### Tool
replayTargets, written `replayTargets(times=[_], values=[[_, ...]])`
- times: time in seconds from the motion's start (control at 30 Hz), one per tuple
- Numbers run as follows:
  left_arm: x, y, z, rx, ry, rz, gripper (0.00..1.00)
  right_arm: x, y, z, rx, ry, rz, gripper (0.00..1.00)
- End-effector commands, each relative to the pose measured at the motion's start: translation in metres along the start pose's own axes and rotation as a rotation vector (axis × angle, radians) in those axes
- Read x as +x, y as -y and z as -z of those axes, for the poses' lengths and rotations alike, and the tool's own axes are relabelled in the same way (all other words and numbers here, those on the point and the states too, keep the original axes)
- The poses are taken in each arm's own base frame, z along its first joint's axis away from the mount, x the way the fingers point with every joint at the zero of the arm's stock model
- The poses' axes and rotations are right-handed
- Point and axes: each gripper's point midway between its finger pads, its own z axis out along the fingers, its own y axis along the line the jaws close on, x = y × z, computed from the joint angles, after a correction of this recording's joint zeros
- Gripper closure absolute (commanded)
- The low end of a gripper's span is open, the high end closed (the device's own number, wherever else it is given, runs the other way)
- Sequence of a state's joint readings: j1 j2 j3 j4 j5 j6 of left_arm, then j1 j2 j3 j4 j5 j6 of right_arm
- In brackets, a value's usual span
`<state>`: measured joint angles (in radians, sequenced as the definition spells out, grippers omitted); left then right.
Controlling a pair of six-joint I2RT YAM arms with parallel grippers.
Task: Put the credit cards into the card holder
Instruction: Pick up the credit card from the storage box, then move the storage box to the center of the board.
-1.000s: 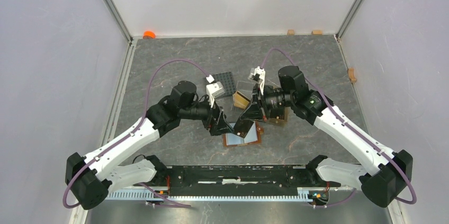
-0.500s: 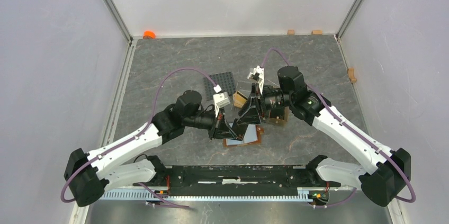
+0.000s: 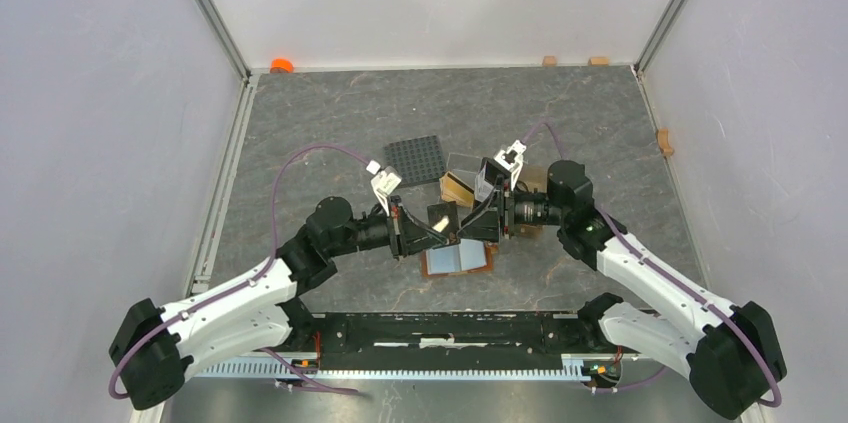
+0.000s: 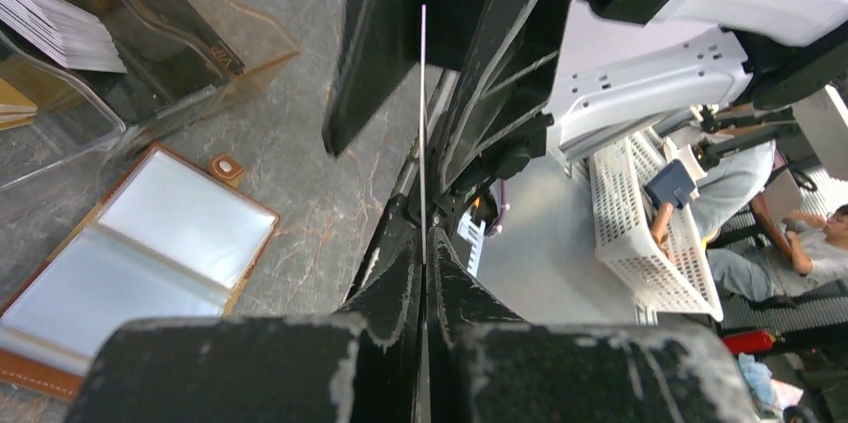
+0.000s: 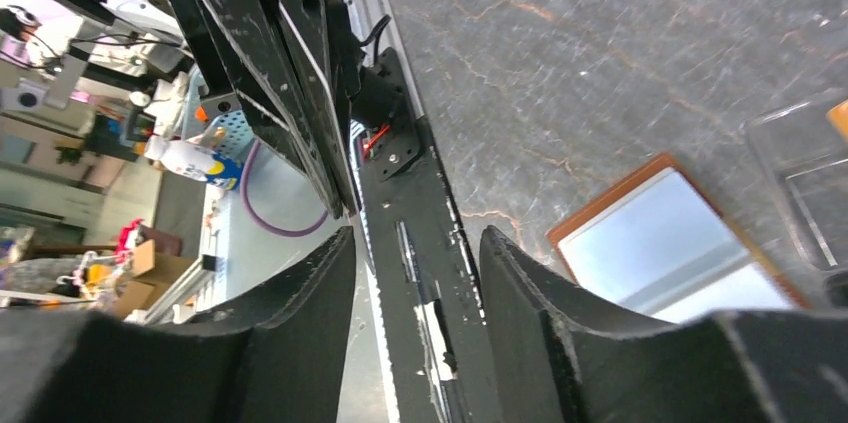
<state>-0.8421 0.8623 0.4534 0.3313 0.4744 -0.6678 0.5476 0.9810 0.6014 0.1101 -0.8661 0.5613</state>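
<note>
A single black credit card [image 4: 422, 123] hangs in the air at the middle of the table [image 3: 330, 123], well above the open card holder [image 3: 458, 261]. From the left wrist it shows edge-on, a thin bright line. The left gripper [image 4: 424, 248] is clamped flat on its near end, its two fingers pressed together with only the card between them. The right gripper [image 5: 418, 243] faces it nose to nose with its fingers parted. They stand either side of the card's far end, and as far as I can tell neither one touches it.

I'd expect a card like that to be feather-light, stiff along its length but springy, and slick on both faces. A grip across the flat near one short end looks right, leaving the other end free to lead into a slot. Pinching too close to a corner could let it swivel.

The card holder lies spread open and flat, with a brown leather border and glossy clear sleeves facing up. Those sleeves look thin and soft, so their mouths may need a shallow angle and something to stop the holder sliding.

Just beyond it stands a clear amber stand [image 4: 150, 33] with more cards [image 4: 50, 18] stacked on edge in one compartment. A dark studded plate [image 3: 415, 158] lies further back on the table.
</note>
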Motion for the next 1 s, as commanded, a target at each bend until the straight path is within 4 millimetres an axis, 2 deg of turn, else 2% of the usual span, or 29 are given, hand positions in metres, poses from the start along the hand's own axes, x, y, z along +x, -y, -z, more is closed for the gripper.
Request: replayTargets(times=[0.0, 0.17, 0.27, 0.3, 0.37, 0.4, 0.47, 0.5, 0.57, 0.67, 0.8, 0.97], values=[[-0.022, 0.011, -0.006, 0.041, 0.093, 0.041, 0.98, -0.019, -0.030, -0.001, -0.137, 0.093, 0.032, 0.50], [-0.012, 0.012, -0.010, 0.069, 0.040, 0.061, 0.98, -0.021, -0.034, -0.002, -0.172, 0.131, 0.009, 0.62], [-0.006, 0.014, -0.012, 0.087, 0.002, 0.069, 0.98, -0.019, -0.035, -0.003, -0.194, 0.151, -0.010, 0.74], [-0.004, 0.013, -0.013, 0.086, -0.005, 0.075, 0.98, -0.020, -0.037, -0.002, -0.204, 0.158, -0.009, 0.78], [0.000, 0.009, -0.014, 0.077, -0.020, 0.090, 0.97, -0.018, -0.037, -0.002, -0.203, 0.160, -0.022, 0.94], [0.003, 0.006, -0.015, 0.063, -0.034, 0.097, 0.91, -0.015, -0.031, -0.003, -0.175, 0.155, -0.044, 1.00], [0.009, -0.009, -0.015, -0.020, -0.063, 0.107, 0.60, 0.001, -0.005, -0.005, -0.050, 0.110, -0.112, 1.00], [0.014, -0.024, -0.013, -0.103, -0.072, 0.122, 0.44, 0.015, 0.011, -0.005, 0.024, 0.076, -0.155, 1.00], [0.022, -0.057, -0.006, -0.290, -0.076, 0.155, 0.27, 0.047, 0.037, -0.002, 0.138, 0.005, -0.230, 1.00], [0.046, -0.094, 0.006, -0.491, -0.160, 0.209, 0.17, 0.085, 0.059, 0.004, 0.241, -0.076, -0.318, 1.00], [0.073, -0.118, 0.013, -0.598, -0.255, 0.261, 0.14, 0.117, 0.075, 0.007, 0.315, -0.150, -0.381, 1.00], [0.088, -0.138, 0.011, -0.650, -0.300, 0.275, 0.12, 0.133, 0.102, 0.008, 0.432, -0.178, -0.421, 1.00]])
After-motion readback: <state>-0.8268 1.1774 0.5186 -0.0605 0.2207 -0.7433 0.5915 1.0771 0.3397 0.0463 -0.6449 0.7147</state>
